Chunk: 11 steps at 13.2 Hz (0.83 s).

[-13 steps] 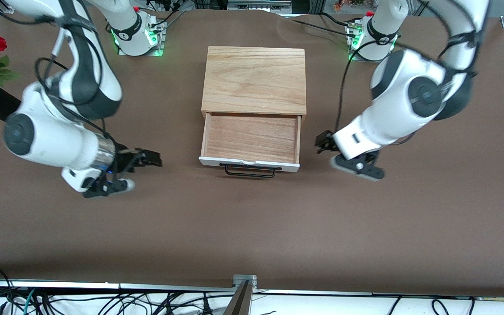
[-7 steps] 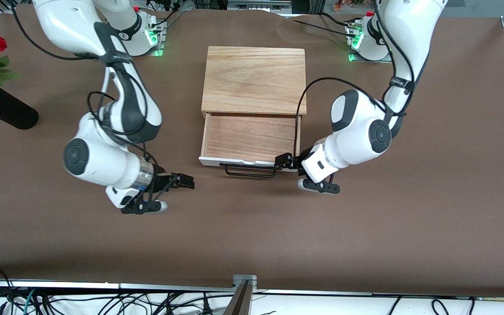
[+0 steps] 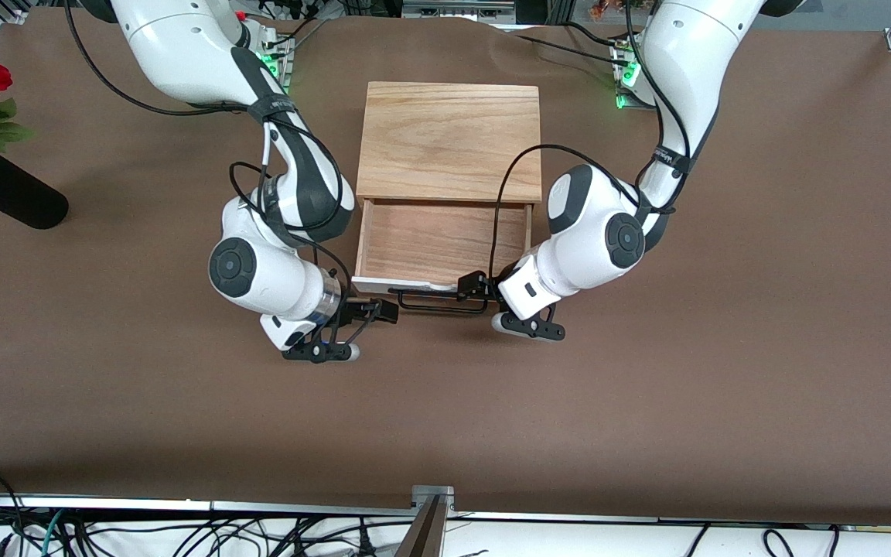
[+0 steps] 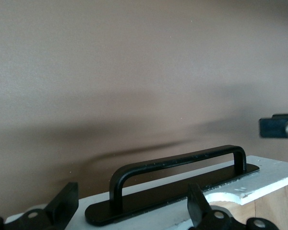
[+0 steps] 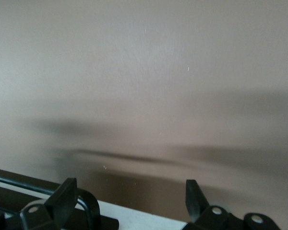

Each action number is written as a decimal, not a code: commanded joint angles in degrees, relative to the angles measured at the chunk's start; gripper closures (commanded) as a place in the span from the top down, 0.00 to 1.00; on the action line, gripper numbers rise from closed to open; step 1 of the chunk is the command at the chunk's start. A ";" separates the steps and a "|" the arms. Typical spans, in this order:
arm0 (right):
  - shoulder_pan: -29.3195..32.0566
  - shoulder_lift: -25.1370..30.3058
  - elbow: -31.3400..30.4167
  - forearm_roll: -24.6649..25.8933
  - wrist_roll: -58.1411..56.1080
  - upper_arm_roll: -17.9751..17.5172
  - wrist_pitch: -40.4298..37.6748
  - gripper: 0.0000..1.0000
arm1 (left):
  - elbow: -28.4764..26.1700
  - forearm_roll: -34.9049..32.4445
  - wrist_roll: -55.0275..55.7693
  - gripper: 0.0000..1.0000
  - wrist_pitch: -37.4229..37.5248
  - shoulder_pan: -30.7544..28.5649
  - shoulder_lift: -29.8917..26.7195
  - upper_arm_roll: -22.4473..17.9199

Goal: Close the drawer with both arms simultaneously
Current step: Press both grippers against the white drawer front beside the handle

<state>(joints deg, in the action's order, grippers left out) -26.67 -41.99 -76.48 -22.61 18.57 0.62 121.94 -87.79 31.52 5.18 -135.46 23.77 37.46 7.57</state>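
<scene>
The shallow light-wood drawer with its white front panel [image 3: 439, 287] stands pulled out of the small light-wood box [image 3: 449, 143] at the table's middle, open toward the front camera; its thin black wire handle [image 4: 177, 175] lies between the two hands; the left arm's black two-finger gripper [image 3: 473, 285] sits at the handle's end toward the left arm, fingers apart; the right arm's black gripper [image 3: 380, 311] waits just beside the panel's corner at the right arm's end, fingers likewise apart; both seem placed to push the panel evenly, so the drawer should slide in without skewing.
</scene>
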 commanded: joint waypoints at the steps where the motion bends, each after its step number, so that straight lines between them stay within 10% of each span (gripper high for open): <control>1: -0.14 2.17 -3.06 -1.12 4.27 -1.14 -1.78 1.00 | 0.78 1.61 -0.35 1.00 6.16 0.93 0.51 -0.37; 11: -0.05 10.87 -15.62 -2.97 4.19 -2.81 -8.83 1.00 | 0.78 1.08 0.27 1.00 16.53 1.98 0.51 -0.46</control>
<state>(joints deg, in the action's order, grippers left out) -26.72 -36.29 -84.06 -24.30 22.32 -0.72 115.29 -85.31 31.55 6.73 -125.40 24.12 38.03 7.33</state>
